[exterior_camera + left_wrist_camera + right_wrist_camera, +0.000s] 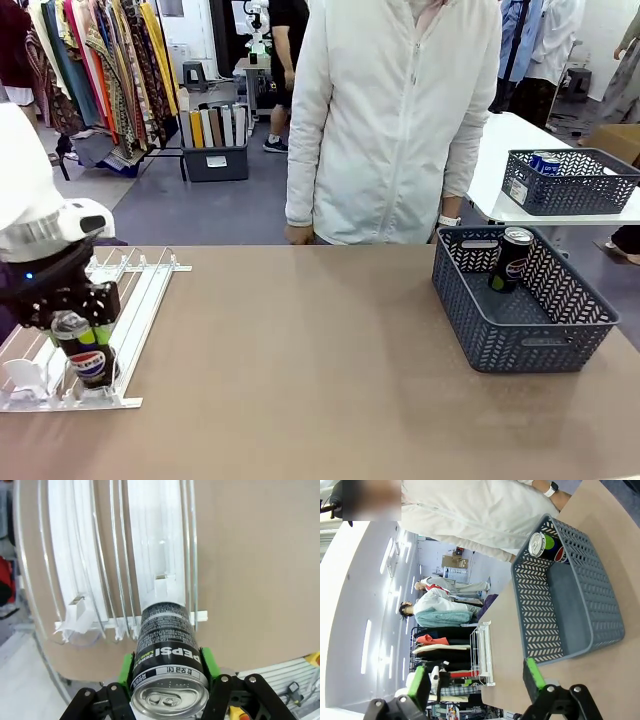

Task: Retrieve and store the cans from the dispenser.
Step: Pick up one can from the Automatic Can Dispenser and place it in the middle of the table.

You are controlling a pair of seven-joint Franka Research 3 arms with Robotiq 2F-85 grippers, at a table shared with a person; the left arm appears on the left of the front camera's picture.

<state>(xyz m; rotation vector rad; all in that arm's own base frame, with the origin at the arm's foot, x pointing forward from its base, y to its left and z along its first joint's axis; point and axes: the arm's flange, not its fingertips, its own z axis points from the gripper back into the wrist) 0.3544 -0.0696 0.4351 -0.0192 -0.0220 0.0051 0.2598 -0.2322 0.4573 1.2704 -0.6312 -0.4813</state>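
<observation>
Black Pepsi can (pixel 167 672) (top toward wrist) is nearly upright at dispenser (pixel 155 555) lane's near end.

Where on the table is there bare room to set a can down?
The tabletop is bare between the dispenser and the basket. It is crowded at the dispenser's near end, where the left gripper clamps a can.

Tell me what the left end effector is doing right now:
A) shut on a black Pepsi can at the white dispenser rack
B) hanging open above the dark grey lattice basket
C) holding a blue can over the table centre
A: the left end effector has its green pads clamped on the black Pepsi can with the silver top at the near end of the white-and-clear plastic dispenser rack.
</observation>
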